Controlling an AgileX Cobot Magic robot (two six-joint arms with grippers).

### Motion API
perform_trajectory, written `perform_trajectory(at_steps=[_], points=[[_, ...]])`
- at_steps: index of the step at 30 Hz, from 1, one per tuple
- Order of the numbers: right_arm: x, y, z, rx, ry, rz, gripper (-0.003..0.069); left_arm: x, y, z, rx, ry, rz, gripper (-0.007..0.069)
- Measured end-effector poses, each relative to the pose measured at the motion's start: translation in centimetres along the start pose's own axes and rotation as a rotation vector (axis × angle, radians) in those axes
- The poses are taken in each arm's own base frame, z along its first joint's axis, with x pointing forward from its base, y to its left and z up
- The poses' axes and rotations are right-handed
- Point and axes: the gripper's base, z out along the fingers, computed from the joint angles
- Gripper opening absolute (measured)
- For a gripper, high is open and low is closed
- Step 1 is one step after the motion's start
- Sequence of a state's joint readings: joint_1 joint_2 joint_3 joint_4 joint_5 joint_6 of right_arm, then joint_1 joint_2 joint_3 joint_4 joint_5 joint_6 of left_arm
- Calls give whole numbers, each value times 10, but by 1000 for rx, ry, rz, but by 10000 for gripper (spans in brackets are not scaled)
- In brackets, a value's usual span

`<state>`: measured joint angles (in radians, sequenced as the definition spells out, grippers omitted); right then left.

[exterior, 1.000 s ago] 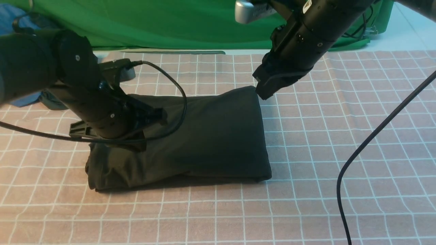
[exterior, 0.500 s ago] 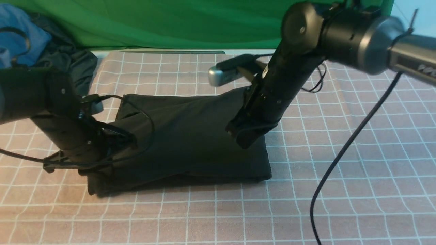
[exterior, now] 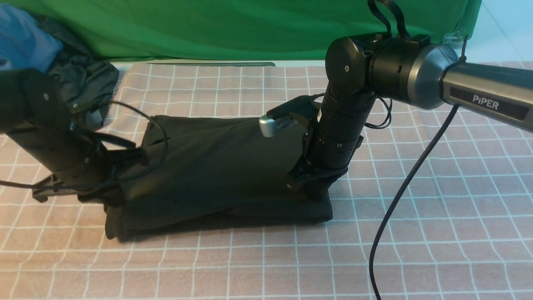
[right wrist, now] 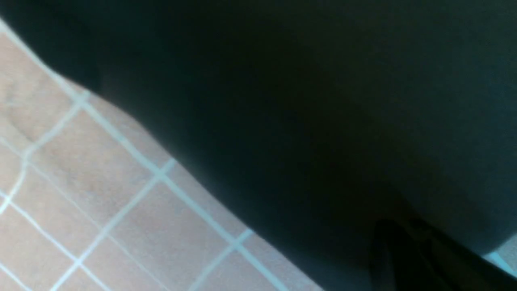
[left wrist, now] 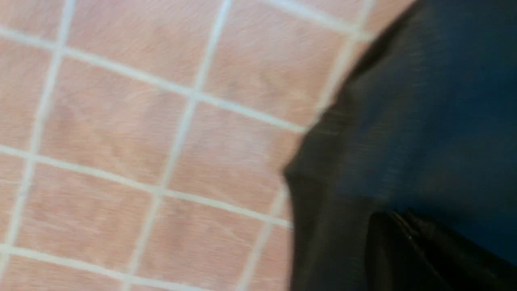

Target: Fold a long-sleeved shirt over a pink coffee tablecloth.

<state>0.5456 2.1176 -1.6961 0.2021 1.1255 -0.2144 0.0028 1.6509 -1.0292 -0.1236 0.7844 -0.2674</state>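
The long-sleeved shirt (exterior: pixel 225 166) lies as a black folded bundle in the middle of the pink coffee tablecloth (exterior: pixel 416 233); its print is hidden. My left gripper (exterior: pixel 109 195) is shut and rests low at the shirt's left edge. In the left wrist view its tips (left wrist: pixel 389 220) lie on the dark fabric (left wrist: pixel 424 121) beside the pink grid (left wrist: pixel 121 141). My right gripper (exterior: pixel 314 192) is shut and pressed onto the shirt's right side near the front corner. The right wrist view shows its closed tips (right wrist: pixel 394 228) over the shirt (right wrist: pixel 303 101), with tablecloth (right wrist: pixel 80 182) alongside.
A green cloth (exterior: pixel 208 29) hangs across the back. A blue garment (exterior: pixel 21 41) and a dark crumpled garment (exterior: pixel 83 79) lie at the back left. The right arm's black cable (exterior: pixel 399 191) droops over the cloth on the right; the left arm's cable (exterior: pixel 160 137) loops over the shirt.
My right arm has come down almost straight onto the shirt's near right side. My left arm has slid leftward across the shirt to its left edge.
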Motion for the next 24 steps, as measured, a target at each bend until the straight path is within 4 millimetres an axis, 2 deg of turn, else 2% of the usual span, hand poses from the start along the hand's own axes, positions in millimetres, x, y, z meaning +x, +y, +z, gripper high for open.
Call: perform_trajectory(at_steps=[2, 4, 7, 8, 10, 13, 17, 20, 24], points=[[1, 0, 0, 2, 11, 2, 38, 1, -9, -10, 72, -20, -1, 13], [2, 0, -3, 5, 13, 1, 38, 8, -30, -22, 210, -40, 27, 13], [4, -2, -23, 19, -27, -2, 38, 17, -58, -27, 326, -52, 56, 13], [4, -2, -23, 19, -27, -2, 38, 18, -62, -27, 333, -55, 63, 13], [8, -12, -48, 41, -81, 18, 38, 25, -78, -25, 364, -60, 100, 13], [16, -30, -81, 66, -155, 62, 38, 35, -99, -17, 387, -62, 143, 13], [32, -52, -120, 109, -237, 121, 38, 43, -121, 4, 384, -53, 188, 13], [42, -60, -141, 129, -276, 150, 38, 48, -124, 23, 354, 3, 200, 13], [49, -61, -155, 140, -301, 157, 38, 54, -119, 47, 277, 98, 230, 13]])
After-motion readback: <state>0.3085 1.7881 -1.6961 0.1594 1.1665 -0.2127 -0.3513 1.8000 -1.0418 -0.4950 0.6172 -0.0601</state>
